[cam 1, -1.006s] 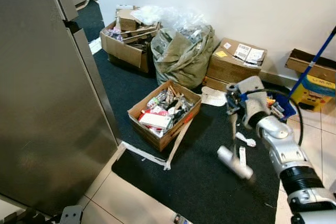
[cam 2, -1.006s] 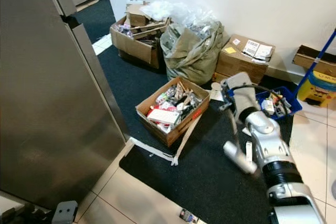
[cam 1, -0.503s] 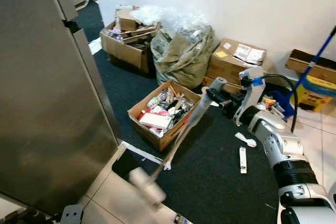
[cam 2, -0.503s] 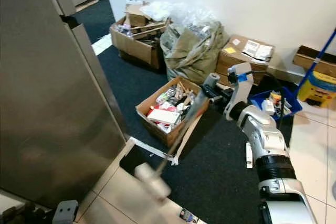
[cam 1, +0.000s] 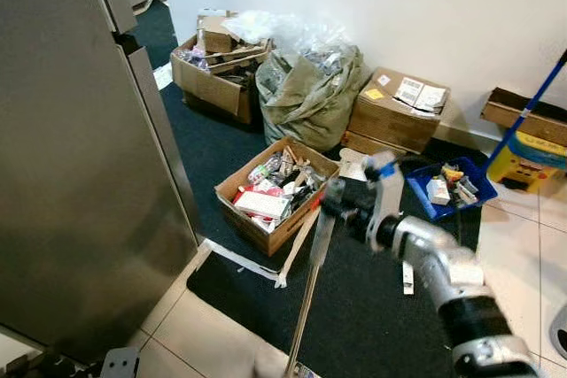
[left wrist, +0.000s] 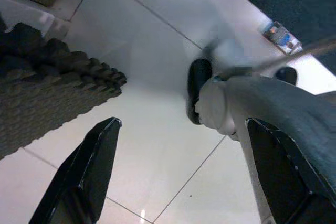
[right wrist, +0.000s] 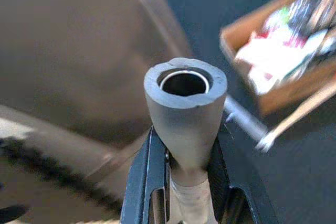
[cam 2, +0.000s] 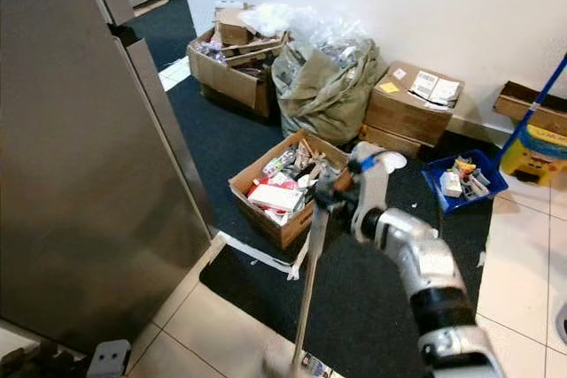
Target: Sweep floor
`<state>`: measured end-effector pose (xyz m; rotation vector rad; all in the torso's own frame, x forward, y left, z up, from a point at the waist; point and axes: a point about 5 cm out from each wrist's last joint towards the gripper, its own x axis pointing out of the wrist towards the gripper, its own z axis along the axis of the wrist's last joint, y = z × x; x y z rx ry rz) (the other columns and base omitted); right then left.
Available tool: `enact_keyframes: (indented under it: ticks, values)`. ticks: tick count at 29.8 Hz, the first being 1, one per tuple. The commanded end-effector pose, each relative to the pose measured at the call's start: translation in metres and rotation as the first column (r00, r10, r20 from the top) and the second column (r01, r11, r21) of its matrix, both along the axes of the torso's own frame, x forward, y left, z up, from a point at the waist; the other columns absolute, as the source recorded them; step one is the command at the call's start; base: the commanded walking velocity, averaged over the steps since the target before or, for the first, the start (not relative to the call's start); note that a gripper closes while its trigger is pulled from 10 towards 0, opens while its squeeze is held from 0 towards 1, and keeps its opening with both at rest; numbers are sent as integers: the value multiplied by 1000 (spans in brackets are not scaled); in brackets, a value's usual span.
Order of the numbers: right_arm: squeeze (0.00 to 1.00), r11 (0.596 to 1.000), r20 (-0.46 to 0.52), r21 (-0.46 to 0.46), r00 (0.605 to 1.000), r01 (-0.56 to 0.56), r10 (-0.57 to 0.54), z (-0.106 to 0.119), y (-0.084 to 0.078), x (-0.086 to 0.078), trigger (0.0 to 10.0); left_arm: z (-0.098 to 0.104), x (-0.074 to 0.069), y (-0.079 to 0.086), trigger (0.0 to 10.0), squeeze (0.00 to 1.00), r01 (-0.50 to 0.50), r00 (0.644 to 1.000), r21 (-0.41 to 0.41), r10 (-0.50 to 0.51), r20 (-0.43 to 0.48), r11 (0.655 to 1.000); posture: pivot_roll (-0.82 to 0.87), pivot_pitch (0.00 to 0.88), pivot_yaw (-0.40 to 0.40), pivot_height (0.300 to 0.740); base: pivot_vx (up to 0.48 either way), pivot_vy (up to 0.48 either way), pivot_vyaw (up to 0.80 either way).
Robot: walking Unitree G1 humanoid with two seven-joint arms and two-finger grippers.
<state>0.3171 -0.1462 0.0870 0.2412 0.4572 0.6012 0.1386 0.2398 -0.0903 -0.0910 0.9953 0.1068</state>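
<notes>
Right wrist view has the right end effector (right wrist: 184, 182) clamped on the broom handle (right wrist: 185, 108), over the dark carpet (cam 1: 372, 325) by the open cardboard box (cam 1: 276, 192); left end effector (left wrist: 178, 177) is spread wide above floor tiles (left wrist: 152, 40).

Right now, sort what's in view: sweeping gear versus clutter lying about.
For the job: broom handle, held in the right claw; dark carpet; tiled floor.

Lying about: open cardboard box, olive sack, blue tray, sealed box.

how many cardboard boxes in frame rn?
4 cardboard boxes: one open and full of clutter on the dark carpet by the right gripper; one far back left of the sack; one closed at the wall; one at the right edge. More may be hidden.
</notes>
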Motion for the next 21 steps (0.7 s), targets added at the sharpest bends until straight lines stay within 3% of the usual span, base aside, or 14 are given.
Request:
enact_keyframes:
  ticks: [1,13,14,15,16,18,19,20,21]
  values:
    - [0,999,-26,48,1000,-5,7,-2,5,-1,10000,-3,-10,4,10000,0,-13,999,1,13,-31,1000,-40,128,16,740,0,0,0]
    - [0,996,-51,77,998,41,-37,-14,5,-6,10000,-3,-11,4,10000,0,-11,999,2,11,-35,1000,-37,133,22,740,0,0,0]
    - [0,998,20,-38,999,42,-42,-16,-4,-5,10000,-3,-11,5,10000,0,-9,999,5,10,-37,1000,-41,150,30,740,0,0,0]
    - [0,998,20,-38,999,42,-42,-16,-4,-5,10000,-3,-11,5,10000,0,-9,999,5,10,-37,1000,-41,150,30,740,0,0,0]
    - [0,985,127,-170,992,39,-17,-15,-12,-4,10000,-3,-12,5,10000,0,-13,999,4,13,-35,1000,-40,151,31,740,0,0,0]
    - [0,985,127,-170,992,39,-17,-15,-12,-4,10000,-3,-12,5,10000,0,-13,999,4,13,-35,1000,-40,151,31,740,0,0,0]
    - [0,953,224,-302,973,21,49,-11,-17,-3,10000,-3,-12,6,10000,0,-14,999,4,14,-34,1000,-33,145,29,740,0,0,0]
    - [0,953,224,-302,973,21,49,-11,-17,-3,10000,-3,-12,6,10000,0,-14,999,4,14,-34,1000,-33,145,29,740,0,0,0]
    - [0,921,308,-389,946,25,105,-4,-20,-1,10000,-3,-12,6,10000,0,-15,999,4,15,-33,1000,-32,145,31,740,0,0,0]
